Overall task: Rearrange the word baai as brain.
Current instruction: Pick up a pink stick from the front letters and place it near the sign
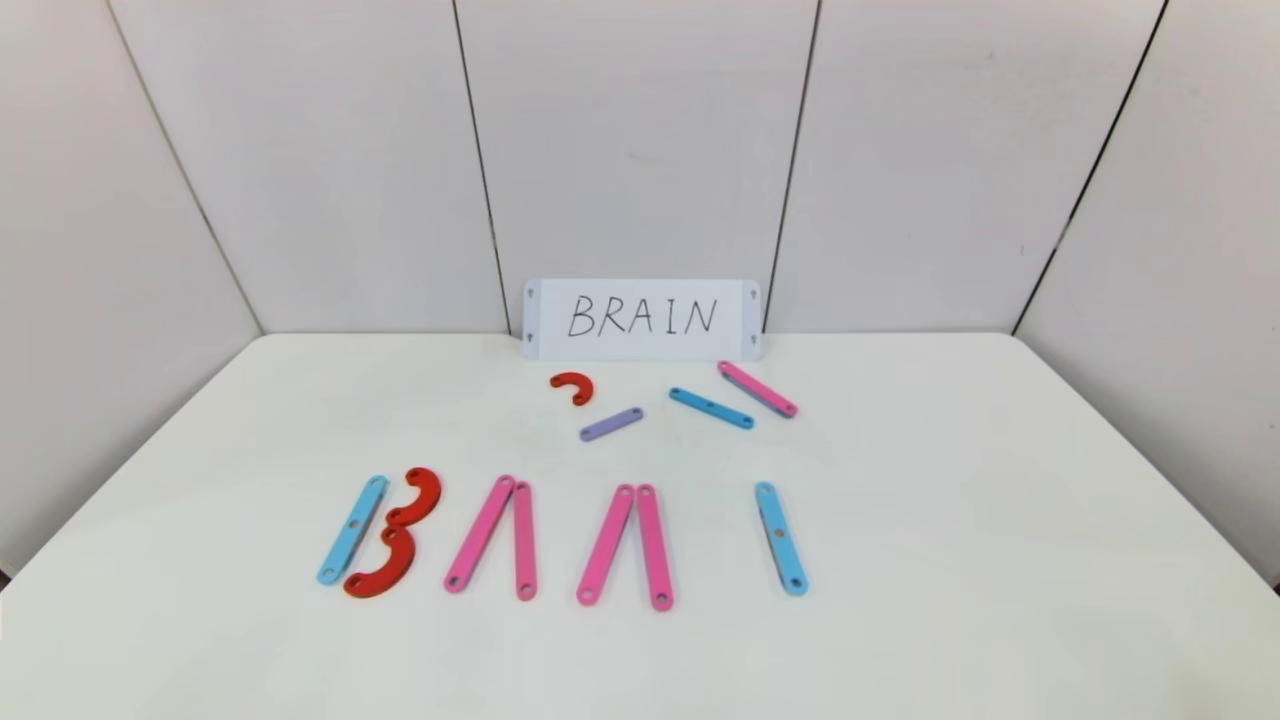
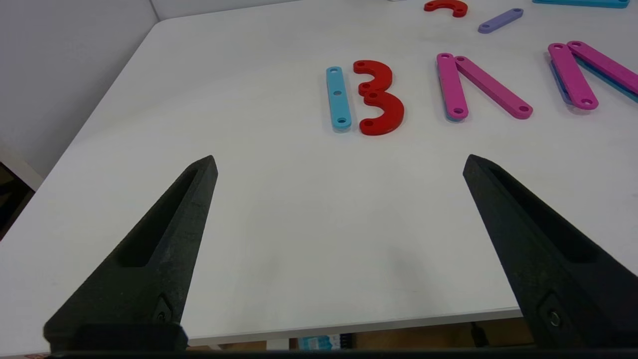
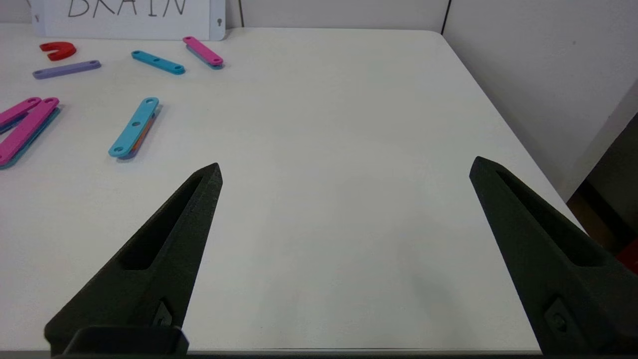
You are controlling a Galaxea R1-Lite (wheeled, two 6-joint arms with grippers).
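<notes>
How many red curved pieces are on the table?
3: two red curves stacked beside the blue bar forming the B at the row's left end, one spare red curve below the BRAIN card. None appear hidden.

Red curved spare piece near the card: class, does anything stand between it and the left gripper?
Yes. The left gripper, open, hangs at the table's near edge. The letter row lies between; the B's red curves sit nearest the line to the red curve.

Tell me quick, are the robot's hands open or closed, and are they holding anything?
Left hand: open, holding nothing, above the bare table short of the letters.
Right hand: open, holding nothing, above bare table.
</notes>
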